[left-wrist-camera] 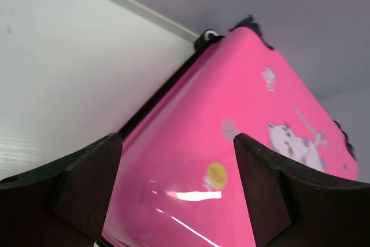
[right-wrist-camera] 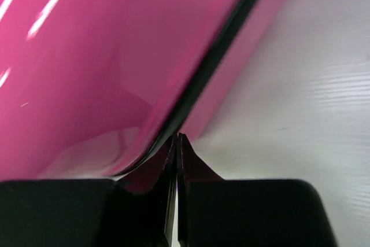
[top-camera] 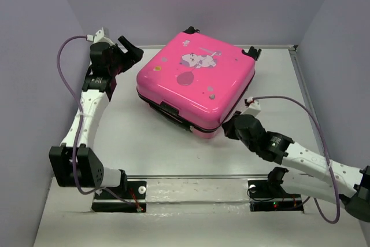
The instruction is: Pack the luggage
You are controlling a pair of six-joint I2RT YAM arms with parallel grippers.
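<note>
The hot-pink luggage point(top-camera: 195, 79) lies flat and closed on the table, cartoon animal print facing up. It fills much of the left wrist view point(left-wrist-camera: 231, 143) and the right wrist view point(right-wrist-camera: 104, 56). My left gripper point(top-camera: 132, 52) is open and empty, next to the case's near left corner, its fingers point(left-wrist-camera: 87, 183) framing the lid. My right gripper point(top-camera: 227, 126) is shut with nothing between the fingers. Its tips point(right-wrist-camera: 177, 138) sit at the dark seam of the case's near right corner.
Grey walls enclose the white table point(top-camera: 144, 143) on the left, back and right. A wheel point(top-camera: 252, 52) sticks out at the case's far right corner, and a black handle point(top-camera: 169, 110) on its near side.
</note>
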